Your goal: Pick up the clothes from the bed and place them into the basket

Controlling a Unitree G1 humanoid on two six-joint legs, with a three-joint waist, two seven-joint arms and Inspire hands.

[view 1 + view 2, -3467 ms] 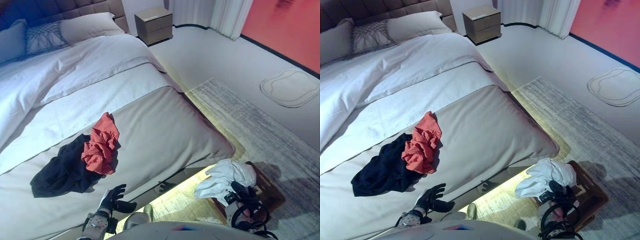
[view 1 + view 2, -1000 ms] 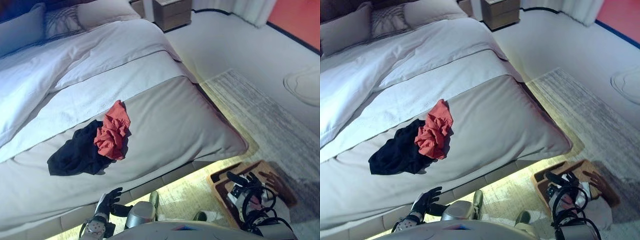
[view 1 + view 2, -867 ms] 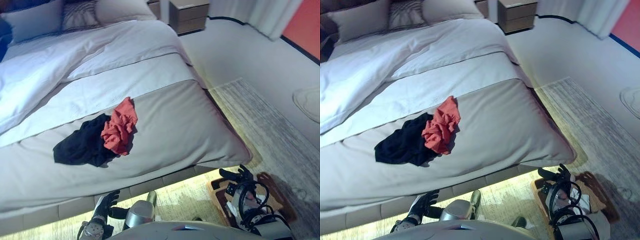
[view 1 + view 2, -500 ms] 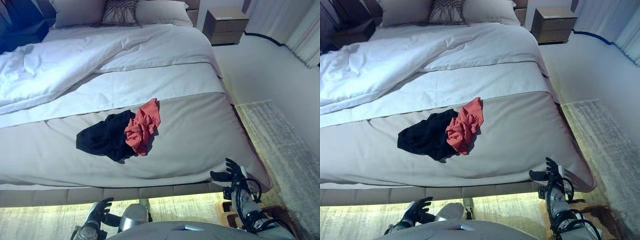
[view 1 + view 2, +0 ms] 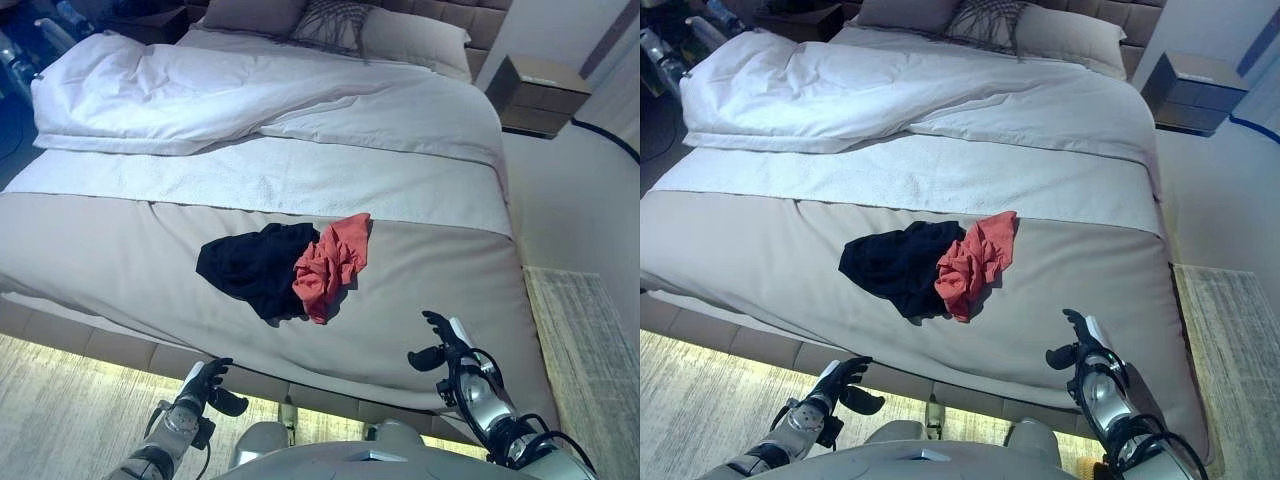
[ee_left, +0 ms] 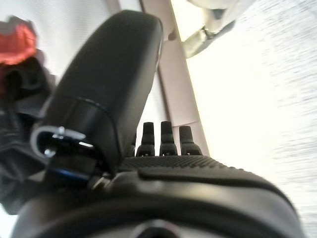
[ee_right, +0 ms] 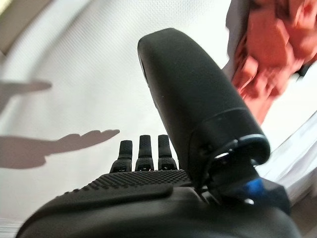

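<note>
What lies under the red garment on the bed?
Part of the black garment lies under the red garment's left edge, both on the bed. How far it reaches underneath is hidden.

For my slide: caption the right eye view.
Both open hands hover before black and red clothes on the bed.

Two silver-grey arms, each with a dark textured hand: left hand (image 5: 207,385), right hand (image 5: 441,345).
</note>
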